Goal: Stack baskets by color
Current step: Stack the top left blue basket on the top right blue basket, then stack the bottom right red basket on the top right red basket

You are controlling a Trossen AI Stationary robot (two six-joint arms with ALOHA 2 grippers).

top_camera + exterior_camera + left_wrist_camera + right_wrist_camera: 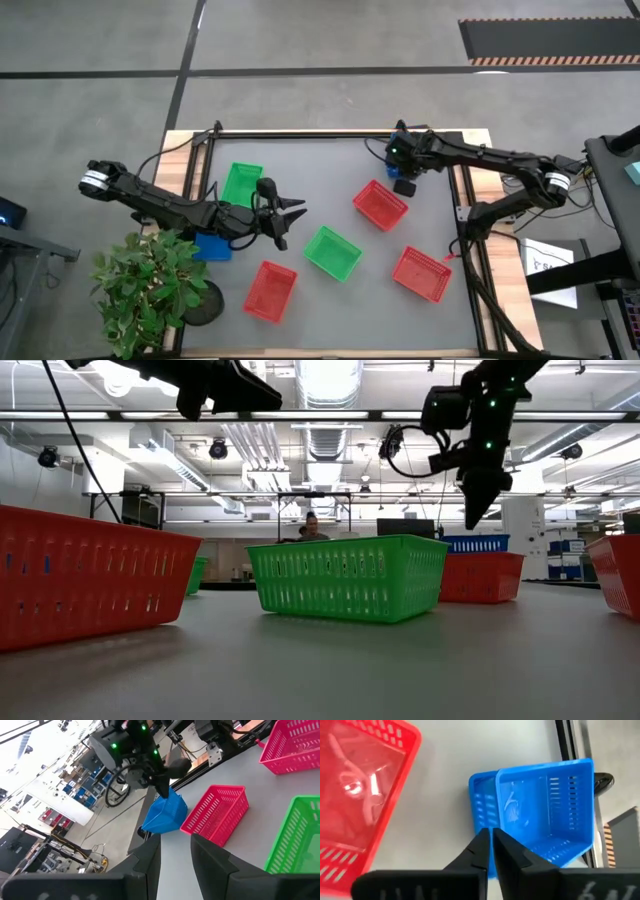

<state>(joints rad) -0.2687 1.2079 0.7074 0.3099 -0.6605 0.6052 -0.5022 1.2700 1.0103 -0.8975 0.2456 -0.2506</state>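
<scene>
My right gripper (pixel 491 840) is shut and points down over the far right corner of the table. Below it one blue basket (pixel 545 810) sits askew inside another (pixel 479 805). In the low view its tips (pixel 470 518) stand a little above the blue rim (pixel 475 543). My left gripper (pixel 290 215) hangs open above the table's left middle with nothing between its fingers (pixel 150 862). Red baskets (pixel 380 203) (pixel 421 272) (pixel 271 290) and green ones (pixel 333 252) (pixel 241 183) rest on their bottoms. Another blue basket (pixel 212 245) lies partly under my left arm.
A potted plant (pixel 150 285) stands at the near left corner. Dark rails (pixel 470 230) run along the table's sides. A person (pixel 312 525) sits in the room far behind the table. Open grey surface lies along the near edge between the baskets.
</scene>
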